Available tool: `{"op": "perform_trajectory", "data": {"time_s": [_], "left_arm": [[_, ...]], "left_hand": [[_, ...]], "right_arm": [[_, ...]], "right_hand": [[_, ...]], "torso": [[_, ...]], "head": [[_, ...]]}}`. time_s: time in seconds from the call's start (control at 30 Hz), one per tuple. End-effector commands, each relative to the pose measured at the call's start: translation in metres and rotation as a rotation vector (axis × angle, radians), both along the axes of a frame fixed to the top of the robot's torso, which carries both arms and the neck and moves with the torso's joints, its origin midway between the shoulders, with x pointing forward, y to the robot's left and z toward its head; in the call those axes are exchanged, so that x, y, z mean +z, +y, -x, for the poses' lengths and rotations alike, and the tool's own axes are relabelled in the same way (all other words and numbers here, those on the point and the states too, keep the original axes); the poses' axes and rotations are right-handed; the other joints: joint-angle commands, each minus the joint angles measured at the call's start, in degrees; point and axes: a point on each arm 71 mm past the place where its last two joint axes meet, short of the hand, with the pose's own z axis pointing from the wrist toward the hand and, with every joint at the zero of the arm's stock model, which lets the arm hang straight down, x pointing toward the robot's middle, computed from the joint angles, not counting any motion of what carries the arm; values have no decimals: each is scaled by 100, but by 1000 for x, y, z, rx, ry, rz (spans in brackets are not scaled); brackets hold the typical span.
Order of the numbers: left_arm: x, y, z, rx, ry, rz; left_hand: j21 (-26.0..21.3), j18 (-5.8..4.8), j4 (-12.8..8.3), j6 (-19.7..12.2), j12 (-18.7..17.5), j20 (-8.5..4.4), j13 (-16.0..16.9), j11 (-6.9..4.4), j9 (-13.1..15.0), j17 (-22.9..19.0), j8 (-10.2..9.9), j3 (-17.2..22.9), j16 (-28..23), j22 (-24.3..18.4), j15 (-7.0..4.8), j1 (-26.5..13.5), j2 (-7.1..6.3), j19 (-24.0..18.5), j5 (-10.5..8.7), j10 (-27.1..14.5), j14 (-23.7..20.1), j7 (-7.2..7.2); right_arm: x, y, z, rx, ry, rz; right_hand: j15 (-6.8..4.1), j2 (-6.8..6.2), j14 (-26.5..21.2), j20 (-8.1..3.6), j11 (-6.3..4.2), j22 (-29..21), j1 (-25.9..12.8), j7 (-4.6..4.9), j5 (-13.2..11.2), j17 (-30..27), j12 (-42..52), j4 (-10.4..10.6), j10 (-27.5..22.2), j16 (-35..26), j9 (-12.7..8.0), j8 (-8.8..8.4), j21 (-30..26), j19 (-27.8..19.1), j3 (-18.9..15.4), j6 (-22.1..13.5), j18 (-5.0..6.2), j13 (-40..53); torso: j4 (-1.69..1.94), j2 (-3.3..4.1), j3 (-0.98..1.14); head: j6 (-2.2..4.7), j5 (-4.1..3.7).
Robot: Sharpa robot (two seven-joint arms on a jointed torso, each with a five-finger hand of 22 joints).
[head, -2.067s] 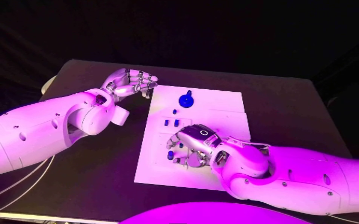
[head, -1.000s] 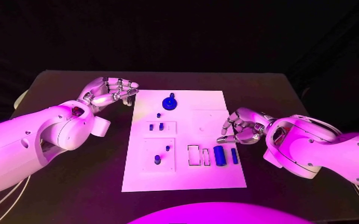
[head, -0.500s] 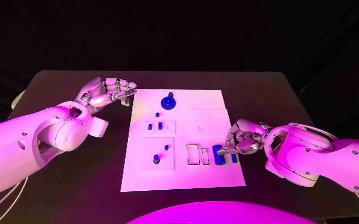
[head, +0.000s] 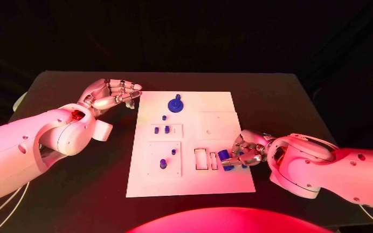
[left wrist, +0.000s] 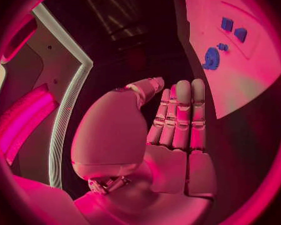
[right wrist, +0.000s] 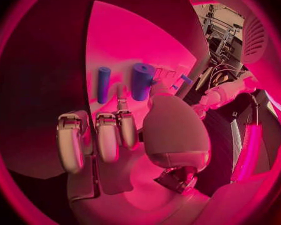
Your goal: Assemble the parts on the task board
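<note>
Blue parts sit scattered across the white task board (head: 190,184) at the middle of the black table (head: 280,90), and the robot's right hand (head: 242,152) hangs at the board's right edge, directly over two blue cylinders. In the right wrist view the thicker cylinder (right wrist: 141,81) and the thinner cylinder (right wrist: 103,84) lie side by side just beyond the fingertips (right wrist: 123,106), their long axes parallel and running away from the robot along the board. The fingers are curled partway and close together; whether they touch the thicker piece cannot be told. This hand is plainly the nearer one. The left hand (head: 111,95) waits off the board's far left corner, fingers loosely curled around nothing. A blue round part (head: 175,104) stands near the far edge, well apart. Bare table lies to the board's right, leaving room to withdraw; the empty rectangular slots (head: 206,159) lie just beside the cylinders.
</note>
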Motion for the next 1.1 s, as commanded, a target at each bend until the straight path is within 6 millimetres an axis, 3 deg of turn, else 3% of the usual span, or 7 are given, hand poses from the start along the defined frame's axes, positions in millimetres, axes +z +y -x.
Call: {"op": "perform_trajectory", "data": {"time_s": [0.03,0.2,0.27,0.3,0.43,0.7,1.1], "left_arm": [[0,-2,1,-13,0,14],[0,-2,1,-14,1,14],[0,-2,1,-14,1,14],[0,-2,1,-14,2,14],[0,-2,1,-14,2,13],[0,-1,1,-14,4,13],[0,-2,1,-14,6,12]], "left_hand": [[-33,80,-23,7,29,5,2,-4,-9,-8,10,-23,-36,-9,6,-33,34,-40,23,-25,-53,7],[-33,80,-23,7,29,5,2,-4,-9,-8,10,-23,-36,-9,6,-33,34,-40,23,-25,-53,7],[-33,80,-23,7,29,5,2,-4,-9,-8,10,-23,-36,-9,6,-33,34,-40,23,-25,-53,7],[-33,80,-23,7,29,5,2,-4,-9,-8,10,-23,-36,-9,6,-33,34,-40,23,-25,-53,7],[-33,80,-23,7,29,5,2,-4,-9,-8,10,-23,-36,-9,6,-33,34,-40,23,-25,-53,7],[-36,81,-25,10,33,5,2,-5,-12,-8,13,-22,-35,-11,5,-31,40,-40,25,-28,-54,6],[-36,81,-25,10,33,5,2,-5,-12,-8,13,-22,-35,-11,5,-31,40,-40,25,-28,-54,6]], "right_arm": [[-6,2,1,0,9,24],[-10,4,0,-6,14,26],[-11,5,-1,-10,14,26],[-12,5,-1,-13,15,25],[-13,5,-1,-27,20,13],[-9,5,2,-87,14,-49],[17,20,2,-126,55,-190]], "right_hand": [[-50,16,573,-20,-20,1506,-71,-28,48,1323,40,-4,288,33,-25,-18,25,599,-46,17,-81,979],[-73,197,578,-35,-50,1506,-11,-62,187,1350,53,-13,305,44,-3,38,25,599,15,91,-81,1008],[-85,271,579,-47,-62,1506,107,-75,449,1357,51,-23,309,47,1,52,25,599,51,101,-81,1019],[-95,364,580,-57,-73,1506,315,-86,758,1363,51,-39,314,50,-1,60,25,599,124,107,-81,1029],[-119,449,584,-76,-103,1506,755,-117,1202,1382,62,-71,328,57,-22,59,25,599,292,137,-81,1058],[-159,422,591,-109,-154,1506,1072,-175,1428,1422,91,-43,357,73,-51,80,25,599,561,268,-81,1101],[-169,393,600,-124,-162,1506,736,-181,1381,1468,93,-23,374,92,-73,83,25,599,601,334,-81,1117]], "torso": [[1,0,-3],[3,-3,-4],[4,-3,-5],[3,-4,-5],[3,-4,-5],[5,-10,-6],[2,-9,-8]], "head": [[-17,-4],[-24,-5],[-26,-8],[-29,-5],[-26,-3],[-25,-3],[-27,-1]]}}
